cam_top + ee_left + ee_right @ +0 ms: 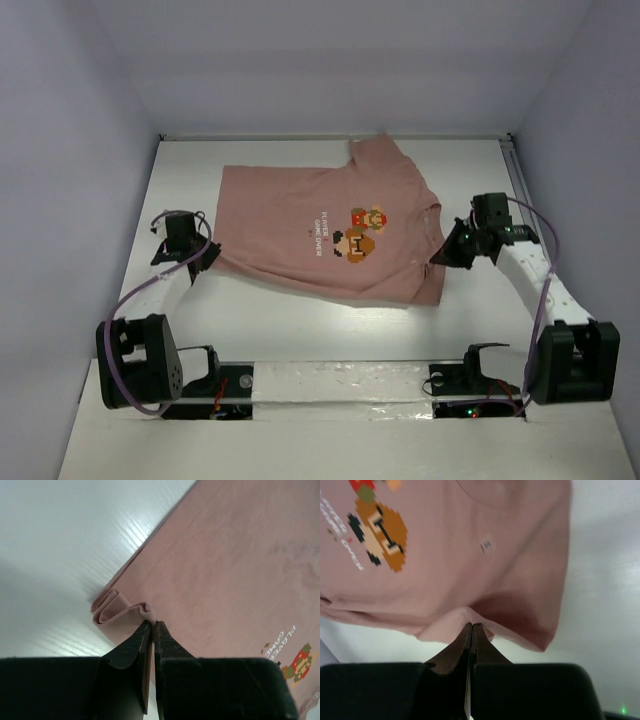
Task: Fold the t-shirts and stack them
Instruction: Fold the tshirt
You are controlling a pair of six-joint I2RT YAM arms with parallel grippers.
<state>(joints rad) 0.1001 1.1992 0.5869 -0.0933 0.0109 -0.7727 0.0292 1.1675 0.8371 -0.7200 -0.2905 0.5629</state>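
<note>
Nearest you, the long white mounting rail (pixel 340 385) runs along the near edge of the flat white table (pixel 300 325). Beyond it, your left gripper (pixel 210 254) (pixel 151 624) has its jaws pressed together on the near left corner of the dusty salmon-pink short-sleeved cotton t-shirt (pixel 290 215) (pixel 225 565) (pixel 460 555), where the hem is doubled into small folds. Your right gripper (pixel 440 258) (pixel 471 626) is likewise clamped tight on a bunched fold at the t-shirt's near right edge. Between the two grippers the t-shirt lies spread over the middle of the table, chest up, hem to the left. Its multicoloured pixel-art game-character print (pixel 360 235) (pixel 295 662) (pixel 377 527) with white lettering shows right of centre. Farthest from you, one short sleeve (pixel 378 152) points toward the pale back wall (pixel 330 60).
</note>
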